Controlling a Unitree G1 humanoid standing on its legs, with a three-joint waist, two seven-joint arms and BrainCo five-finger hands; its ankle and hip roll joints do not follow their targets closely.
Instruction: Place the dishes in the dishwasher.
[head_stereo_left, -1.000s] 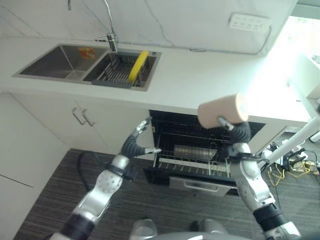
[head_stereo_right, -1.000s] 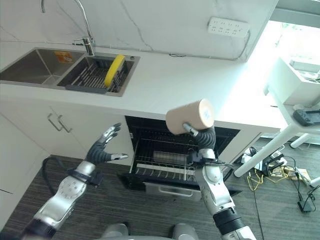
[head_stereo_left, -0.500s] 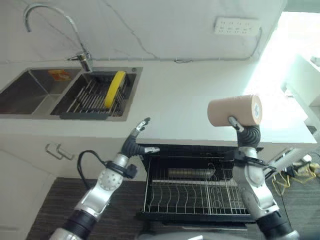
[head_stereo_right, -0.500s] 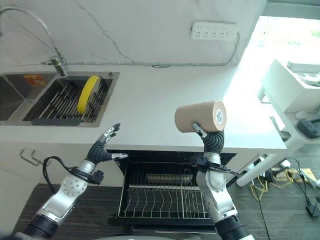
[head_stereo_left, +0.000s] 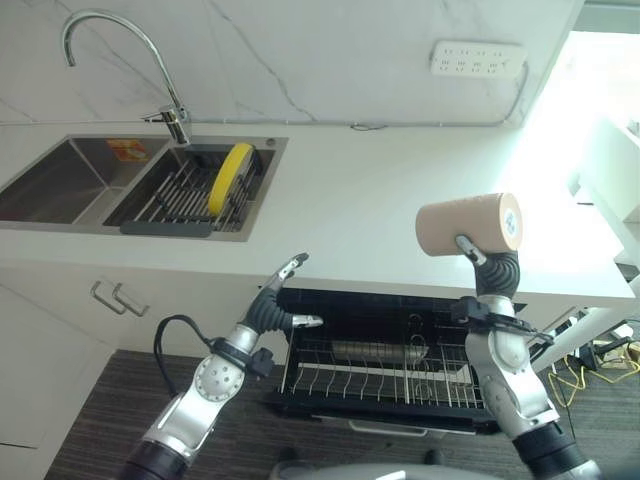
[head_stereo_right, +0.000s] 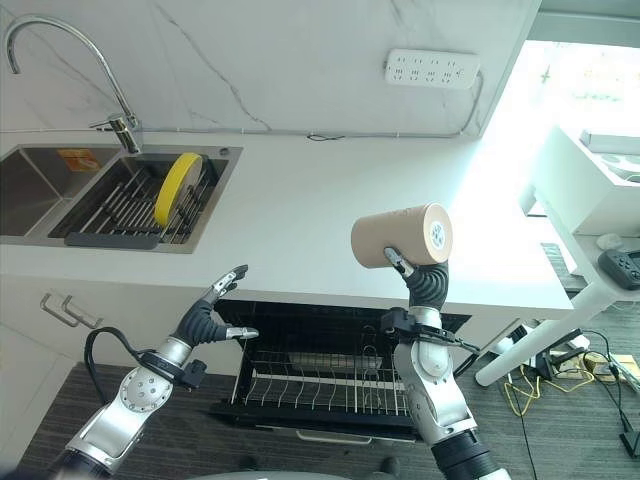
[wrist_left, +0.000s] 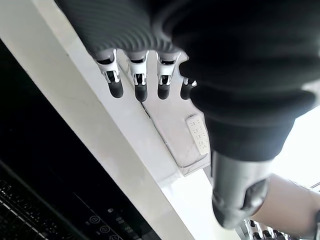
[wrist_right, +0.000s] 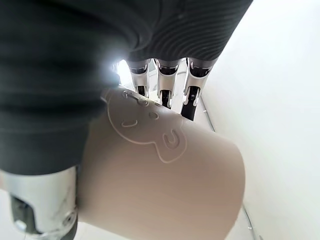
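A beige cup (head_stereo_left: 468, 224) lies on its side, long axis level, above the open dishwasher (head_stereo_left: 390, 365), gripped in the right hand (head_stereo_left: 487, 270). The left hand (head_stereo_left: 272, 308) hangs empty, fingers spread.

The sink (head_stereo_left: 150, 180) is set into the counter (head_stereo_left: 380, 215) at the left, a plate (head_stereo_left: 228, 177) stood in it; the dishwasher rack (head_stereo_left: 385, 365) is pulled out below the counter.
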